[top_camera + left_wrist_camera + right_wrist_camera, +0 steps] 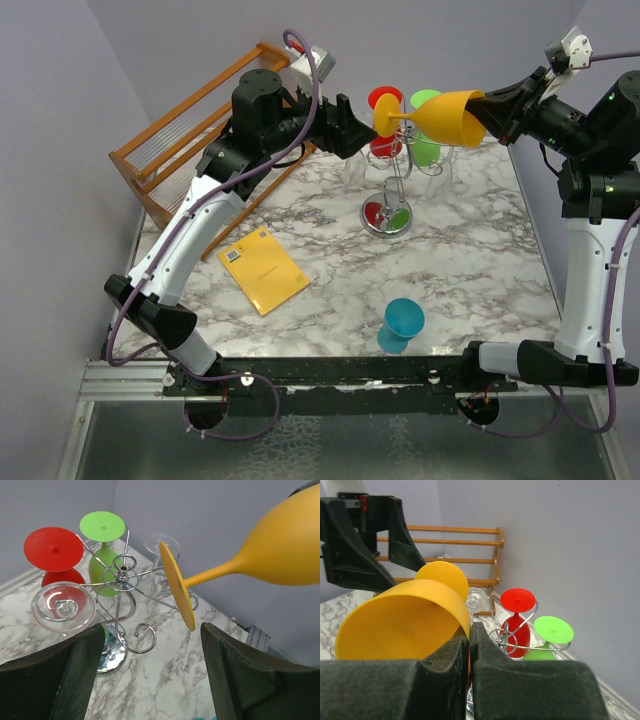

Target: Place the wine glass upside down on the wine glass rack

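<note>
The yellow wine glass (450, 117) lies on its side in the air above the back of the table. My right gripper (490, 110) is shut on its rim (465, 625), one finger inside the bowl and one outside. Its round foot (176, 585) points at my left gripper (152, 630), which stands open with the foot's lower edge just in front of its fingertips. The wine glass rack (395, 185) is a silver wire stand on a shiny round base (111, 655), below and just behind the glass. Red (54, 548), green (102, 526) and clear (63, 606) glasses hang on it upside down.
A slatted wooden rack (190, 120) stands at the back left, behind the left arm. A yellow notepad (263, 270) lies on the marble table (470, 270) left of centre. A teal glass (402, 322) stands near the front edge. Grey walls close in behind.
</note>
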